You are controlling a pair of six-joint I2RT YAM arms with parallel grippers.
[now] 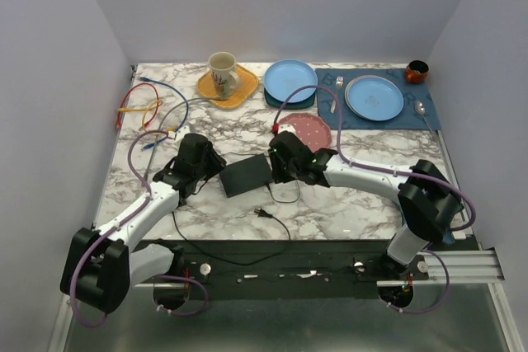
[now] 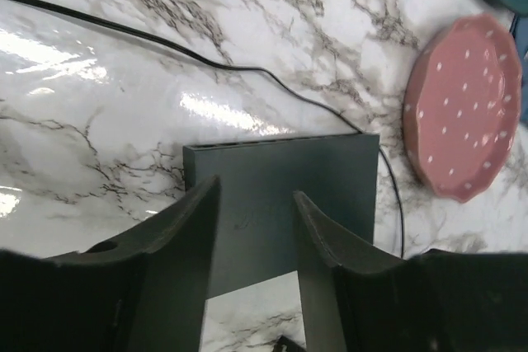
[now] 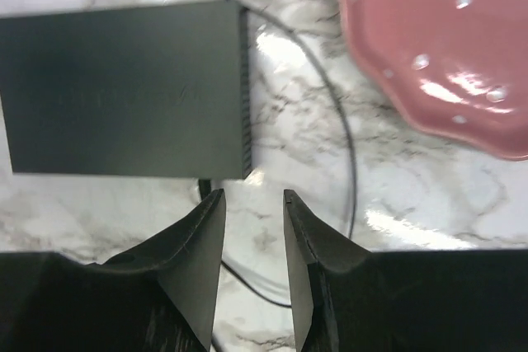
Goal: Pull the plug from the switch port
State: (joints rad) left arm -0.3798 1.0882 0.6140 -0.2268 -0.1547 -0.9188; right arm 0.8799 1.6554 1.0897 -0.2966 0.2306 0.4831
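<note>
We judge approach: 2 open grippers, left gripper [image 2: 256, 190] above the switch [image 2: 334, 175], right gripper [image 3: 252, 195] beside it (plug unclear); next, pinch the plug.

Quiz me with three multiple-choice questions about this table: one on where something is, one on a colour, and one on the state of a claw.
1. Where is the mug?
A. On the far side, on a yellow plate
B. At the near edge
C. In the far right corner

2. What colour is the dotted plate?
A. Green
B. Pink
C. White

3. How is the right claw?
A. Shut tight
B. Out of view
C. Open and empty

Answers:
1 A: the top view shows it standing on that plate, far from the arms.
2 B: it is pink with pale dots in every view.
3 C: in its own wrist view, bare marble shows through the gap.
</note>
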